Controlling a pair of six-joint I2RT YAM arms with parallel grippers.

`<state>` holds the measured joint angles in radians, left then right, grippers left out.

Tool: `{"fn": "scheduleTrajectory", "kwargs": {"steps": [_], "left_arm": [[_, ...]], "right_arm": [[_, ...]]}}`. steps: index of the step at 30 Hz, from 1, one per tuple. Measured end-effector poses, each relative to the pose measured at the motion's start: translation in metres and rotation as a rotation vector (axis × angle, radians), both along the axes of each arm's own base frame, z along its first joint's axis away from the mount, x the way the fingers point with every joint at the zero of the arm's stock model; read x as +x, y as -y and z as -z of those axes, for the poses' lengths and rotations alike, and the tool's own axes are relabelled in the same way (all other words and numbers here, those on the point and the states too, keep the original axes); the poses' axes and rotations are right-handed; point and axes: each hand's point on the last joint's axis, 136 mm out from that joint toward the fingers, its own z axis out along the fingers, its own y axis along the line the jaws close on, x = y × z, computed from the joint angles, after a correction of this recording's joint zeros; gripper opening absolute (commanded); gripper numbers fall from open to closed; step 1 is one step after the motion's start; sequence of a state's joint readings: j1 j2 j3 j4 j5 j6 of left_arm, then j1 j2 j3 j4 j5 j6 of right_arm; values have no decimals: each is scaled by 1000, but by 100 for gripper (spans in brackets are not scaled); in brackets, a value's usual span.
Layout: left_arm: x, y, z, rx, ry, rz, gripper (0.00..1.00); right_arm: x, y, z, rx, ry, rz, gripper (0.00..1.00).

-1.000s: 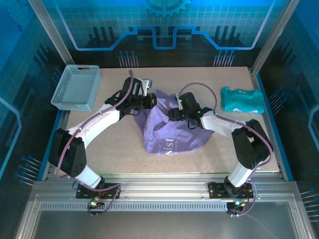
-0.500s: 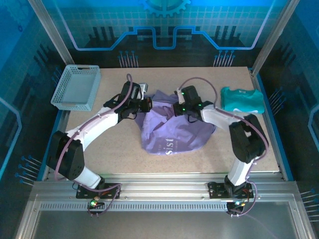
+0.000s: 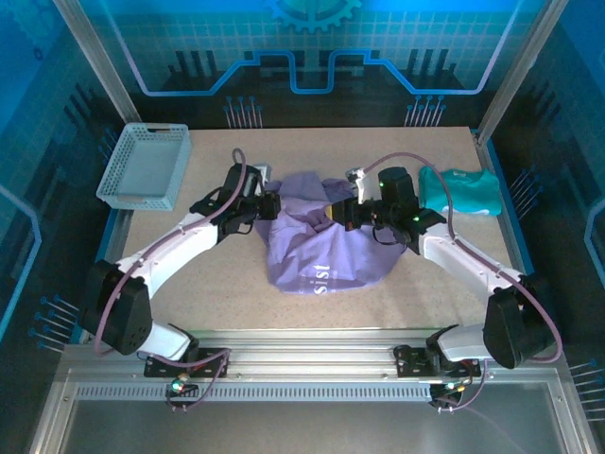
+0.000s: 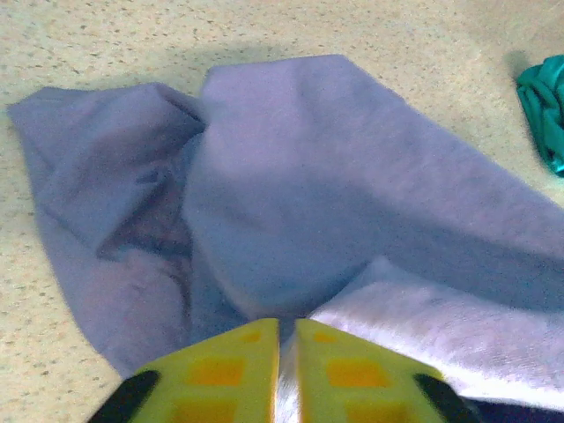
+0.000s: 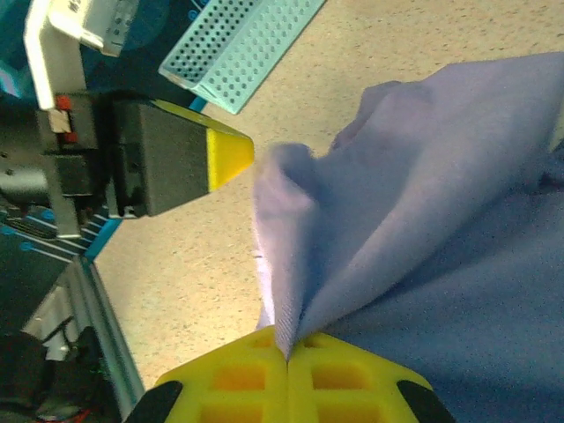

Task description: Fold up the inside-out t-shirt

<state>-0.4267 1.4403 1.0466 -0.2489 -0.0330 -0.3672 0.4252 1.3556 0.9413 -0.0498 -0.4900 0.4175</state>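
- Grey mesh basket point(image 3: 112, 163): set at the far left corner of the table point(image 3: 217, 284), well apart from the cloth. In the right wrist view its perforated wall point(image 5: 247, 44) is seen beyond the left arm.
- Left gripper point(image 3: 274, 204): placed at the left edge of the shirt. In its wrist view point(image 4: 286, 330) the yellow pads are drawn narrow, with a thin slit between them through which pale cloth is seen.
- Inside-out t-shirt point(image 3: 321, 251): lavender, lying crumpled at the middle of the table between the two grippers, with pale lettering towards the near hem. Loose folds are seen in the left wrist view point(image 4: 291, 194), and a raised ridge of it in the right wrist view point(image 5: 441, 176).
- Right gripper point(image 3: 333, 213): placed over the middle of the shirt. Its pads point(image 5: 288, 352) are pressed together on a pinched ridge of lavender cloth.
- Teal garment point(image 3: 463, 192): folded, at the far right of the table, just beside the right arm and apart from the shirt. Its edge is seen in the left wrist view point(image 4: 546, 106).
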Motion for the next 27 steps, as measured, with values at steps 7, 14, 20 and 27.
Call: {"fn": "scheduleTrajectory", "kwargs": {"steps": [7,14,20,27], "left_arm": [[-50,6,3,15,24,55,45],[-81,49,-8,-72,75,225,43],[-70,81,24,-60,12,311,43],[-50,113,52,-23,-14,364,44]], "right_arm": [[1,5,6,34,-73,15,0],[-1,3,21,30,-133,-9,0],[-3,10,24,15,-149,-29,0],[0,22,28,6,-175,0,0]]}}
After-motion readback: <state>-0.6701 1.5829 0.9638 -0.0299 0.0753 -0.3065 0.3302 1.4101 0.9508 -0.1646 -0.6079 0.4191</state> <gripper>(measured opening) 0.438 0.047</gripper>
